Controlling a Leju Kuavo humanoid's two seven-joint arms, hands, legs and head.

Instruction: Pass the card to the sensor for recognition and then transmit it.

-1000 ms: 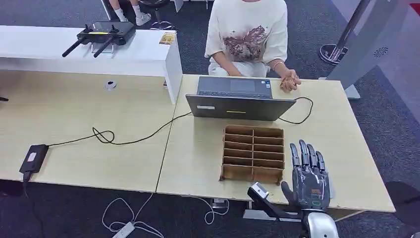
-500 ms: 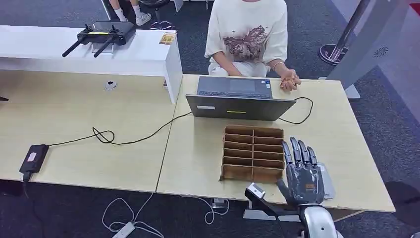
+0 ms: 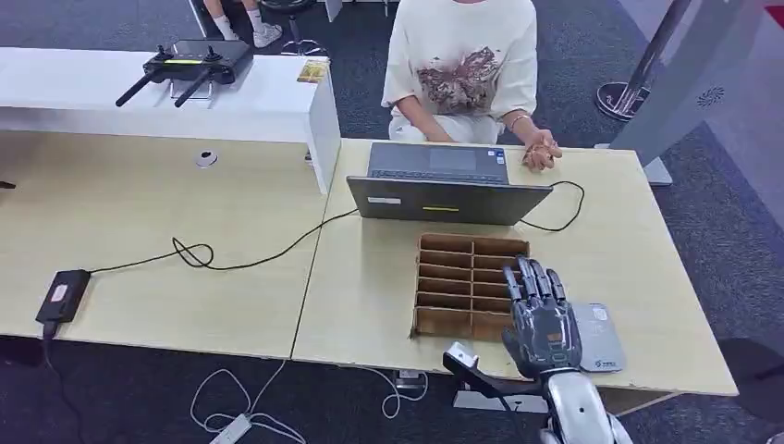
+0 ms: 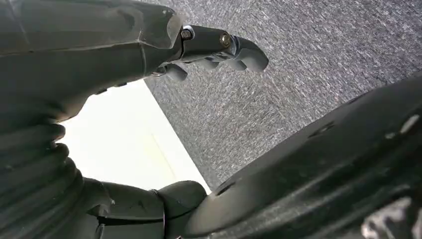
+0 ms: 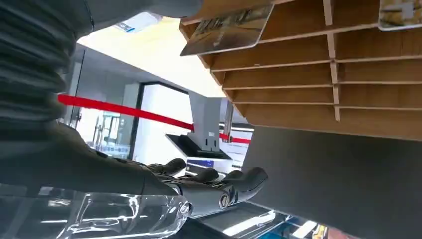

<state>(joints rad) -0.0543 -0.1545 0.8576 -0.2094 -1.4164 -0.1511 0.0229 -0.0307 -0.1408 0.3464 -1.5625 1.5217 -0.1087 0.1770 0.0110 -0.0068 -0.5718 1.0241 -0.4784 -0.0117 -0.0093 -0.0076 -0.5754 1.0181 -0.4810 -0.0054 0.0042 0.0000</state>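
Right robot hand [image 3: 538, 310] spread, holding nothing, hovers over right edge of wooden rack [image 3: 462, 282] on desk [image 3: 610, 250]. Card [image 5: 226, 31] sits in a rack slot. Grey sensor pad [image 3: 598, 338] lies just right of hand. Left robot hand [image 4: 209, 47] hangs over carpet, fingers open.

Divided box [image 3: 472, 286]: near front edge of right table [image 3: 638, 240], cards [image 5: 226, 32] in its slots (wrist view).
Laptop [image 3: 444, 183]: behind box, at rear edge.
Sensor [image 3: 596, 337]: right of box, front edge.
Right hand [image 3: 539, 316]: between box and sensor, overlapping both.
Adapter [image 3: 61, 296]: left table, front-left corner.
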